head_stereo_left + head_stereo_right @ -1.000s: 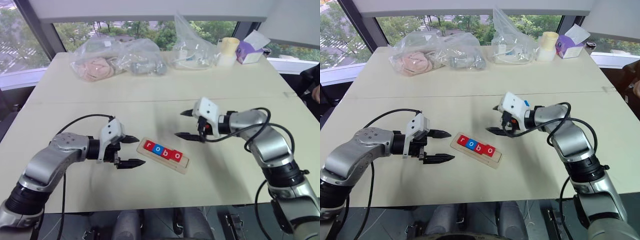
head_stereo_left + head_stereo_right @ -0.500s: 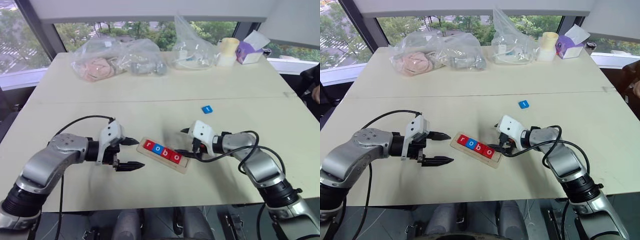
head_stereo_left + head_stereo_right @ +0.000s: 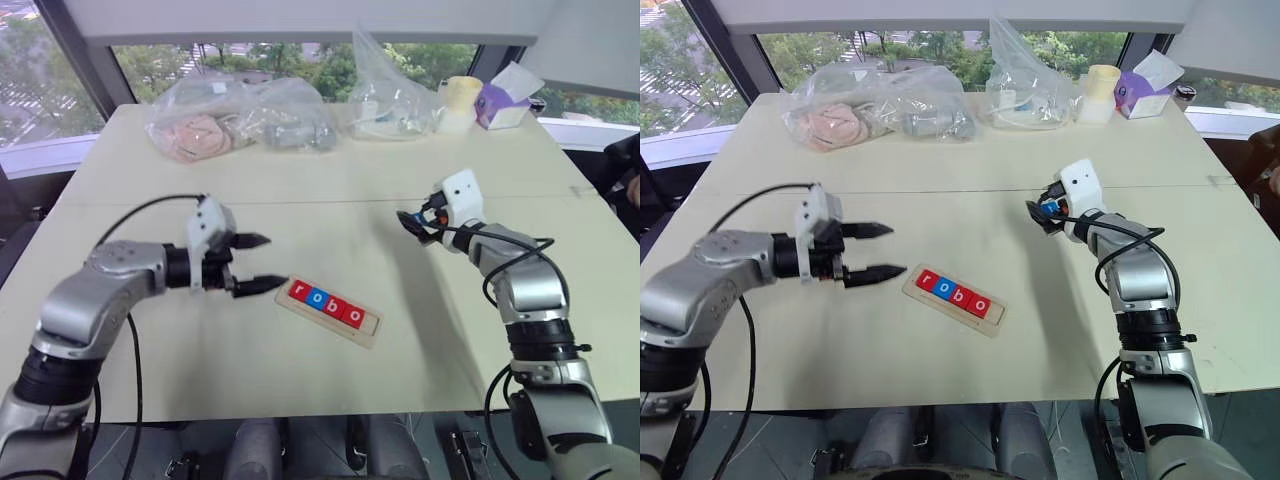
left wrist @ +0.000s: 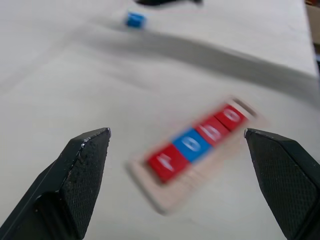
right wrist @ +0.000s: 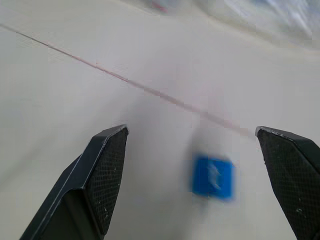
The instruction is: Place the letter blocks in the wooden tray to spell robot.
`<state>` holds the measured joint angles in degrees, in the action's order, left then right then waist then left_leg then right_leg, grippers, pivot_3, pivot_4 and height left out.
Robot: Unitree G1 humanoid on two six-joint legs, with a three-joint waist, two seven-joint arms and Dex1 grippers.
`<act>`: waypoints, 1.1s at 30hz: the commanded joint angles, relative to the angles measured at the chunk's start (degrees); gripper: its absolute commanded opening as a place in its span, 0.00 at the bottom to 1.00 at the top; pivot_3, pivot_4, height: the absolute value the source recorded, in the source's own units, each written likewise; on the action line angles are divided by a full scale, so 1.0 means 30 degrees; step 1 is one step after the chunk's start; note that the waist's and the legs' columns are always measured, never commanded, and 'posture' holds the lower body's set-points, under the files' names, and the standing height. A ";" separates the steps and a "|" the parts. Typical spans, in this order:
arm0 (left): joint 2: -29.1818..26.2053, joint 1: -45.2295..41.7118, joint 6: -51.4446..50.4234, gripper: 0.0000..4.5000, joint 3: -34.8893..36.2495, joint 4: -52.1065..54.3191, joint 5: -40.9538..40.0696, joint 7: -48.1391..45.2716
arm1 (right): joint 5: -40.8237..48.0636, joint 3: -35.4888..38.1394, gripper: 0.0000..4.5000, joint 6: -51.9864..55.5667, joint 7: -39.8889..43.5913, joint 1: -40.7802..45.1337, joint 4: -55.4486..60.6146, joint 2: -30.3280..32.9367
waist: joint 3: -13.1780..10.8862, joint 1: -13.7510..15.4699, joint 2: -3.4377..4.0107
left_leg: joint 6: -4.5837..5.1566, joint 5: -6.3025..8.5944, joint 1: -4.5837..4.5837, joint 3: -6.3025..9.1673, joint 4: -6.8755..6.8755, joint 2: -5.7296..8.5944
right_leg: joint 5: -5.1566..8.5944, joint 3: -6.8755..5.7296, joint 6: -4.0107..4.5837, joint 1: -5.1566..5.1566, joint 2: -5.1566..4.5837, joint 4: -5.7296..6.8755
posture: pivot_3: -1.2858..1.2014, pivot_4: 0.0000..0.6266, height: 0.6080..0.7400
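table [image 3: 300, 190], beige, seam across the middle.
wooden tray [image 3: 366, 331]: lies slantwise, nearer the front edge than the back, abt mid-width. holds 4 letter blocks [image 3: 326, 302] in a row: red r, blue o, red b, red o. slot at its right end bare.
blue block [image 5: 213, 176]: loose on the table, just front of the seam, right of centre; letter too blurred to read.
left gripper [image 3: 256, 264]: fingers spread, nothing between, tips just left of tray's r end, not touching.
right gripper [image 3: 414, 226]: fingers spread wide, empty, over the blue block.
back edge: 3 clear plastic bags [image 3: 240, 115], cream cup [image 3: 459, 100], purple tissue box [image 3: 498, 103] at back right corner.
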<state>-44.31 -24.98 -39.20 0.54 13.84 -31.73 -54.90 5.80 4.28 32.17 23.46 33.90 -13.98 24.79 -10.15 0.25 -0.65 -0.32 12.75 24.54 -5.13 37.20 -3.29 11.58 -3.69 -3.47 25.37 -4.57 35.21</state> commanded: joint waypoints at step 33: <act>0.0411 0.0348 0.2092 1.00 -0.1637 0.0537 0.2068 -0.0090 | 0.0304 0.3015 0.27 1.2359 -0.6294 -0.6295 1.6681 -0.4655 | 0.0003 -0.0313 0.0014 | -0.0010 0.0002 -0.0018 0.0040 -0.0012 -0.0031 | 0.0037 0.0013 -0.0043 0.0014 0.0010 0.0055 | 0.52 0.24 0.99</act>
<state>-43.33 -22.15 -34.48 -4.11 15.63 -26.14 -54.37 5.88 12.21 62.31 6.88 15.65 26.99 12.98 -10.14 -0.69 -0.61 -0.36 12.76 24.48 -4.92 37.18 -3.49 11.69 -3.66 -3.60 25.44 -4.48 35.38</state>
